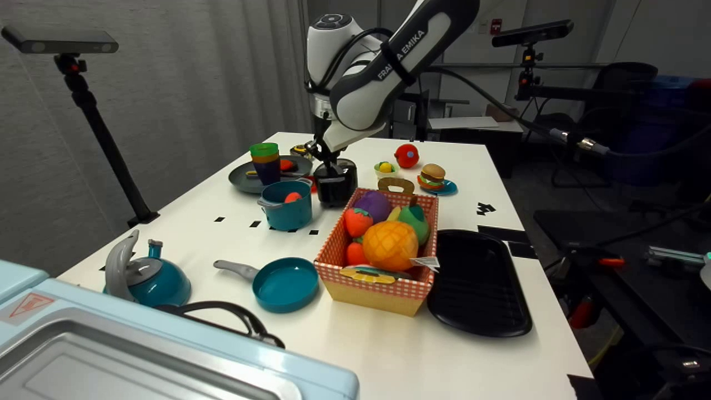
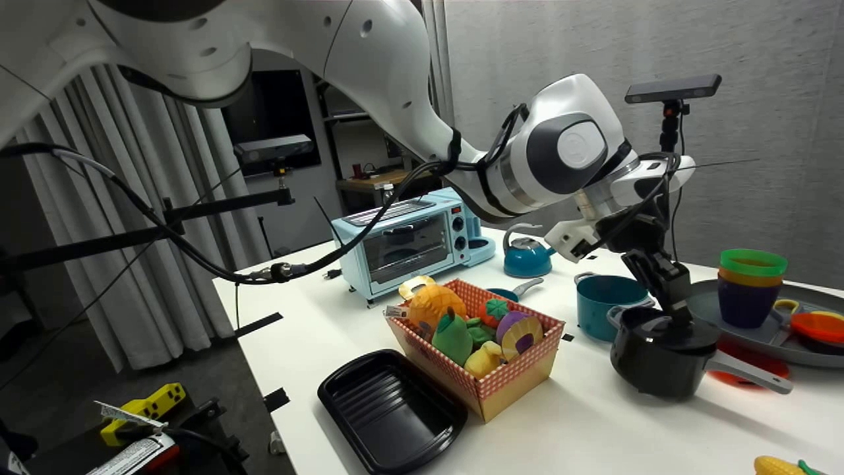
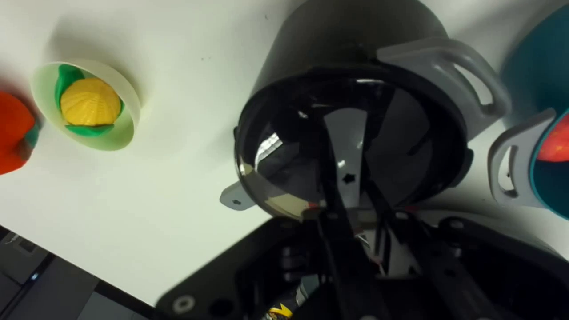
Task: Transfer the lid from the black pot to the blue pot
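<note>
lid (image 3: 400, 133) over black pot (image 3: 351, 40), gripper (image 3: 351, 189) astride lid's handle (image 3: 346, 138), clamped, blue pot (image 3: 540, 71) cropped in wrist view

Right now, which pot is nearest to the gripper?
The black pot with the long grey handle: the gripper is right at its lid; the blue pot stands farther off.

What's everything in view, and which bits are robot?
lid: one, dark, covering black pot
black pot: one, black, beside blue pot
blue pot: one, teal, on table
kettle: one, teal, near oven
oven: one, blue, on table
pan: one, teal, near basket
basket: one, red-checked, on table
toy food: many, multicoloured, mostly inside basket
tray: one, black, beside basket
cups: three, green, orange, purple, on grey platter
burger: one, brown, touching blue plate
bowl: one, pale, near burger
cameras: at least two, dark, around table
gripper: one, black, at lid handle
arm: one, white, over table
</note>
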`<action>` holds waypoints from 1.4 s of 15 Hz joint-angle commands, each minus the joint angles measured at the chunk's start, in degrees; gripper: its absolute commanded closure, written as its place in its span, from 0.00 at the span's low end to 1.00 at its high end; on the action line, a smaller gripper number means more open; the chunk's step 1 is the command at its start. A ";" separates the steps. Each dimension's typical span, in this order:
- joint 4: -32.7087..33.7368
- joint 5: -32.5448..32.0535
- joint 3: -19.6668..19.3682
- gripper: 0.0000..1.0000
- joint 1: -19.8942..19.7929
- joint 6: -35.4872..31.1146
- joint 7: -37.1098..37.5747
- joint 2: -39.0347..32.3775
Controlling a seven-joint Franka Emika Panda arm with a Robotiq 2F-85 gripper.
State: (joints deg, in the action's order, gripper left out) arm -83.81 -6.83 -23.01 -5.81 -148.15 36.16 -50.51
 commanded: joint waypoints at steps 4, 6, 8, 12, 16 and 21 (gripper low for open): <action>6.96 3.37 1.27 0.96 -1.47 2.07 0.00 -0.76; 8.28 4.18 1.87 0.96 -1.10 2.38 0.50 -1.12; 8.93 4.47 2.35 0.96 -0.23 2.29 1.32 -1.55; 8.79 4.20 3.74 0.96 1.81 1.64 3.41 -1.86; 9.67 3.90 4.36 0.96 3.88 1.60 5.75 -3.23; 12.97 3.83 4.27 0.96 5.09 2.57 8.75 -6.27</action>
State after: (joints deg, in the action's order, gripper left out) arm -75.97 -3.90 -18.40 -0.89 -147.87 43.07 -53.46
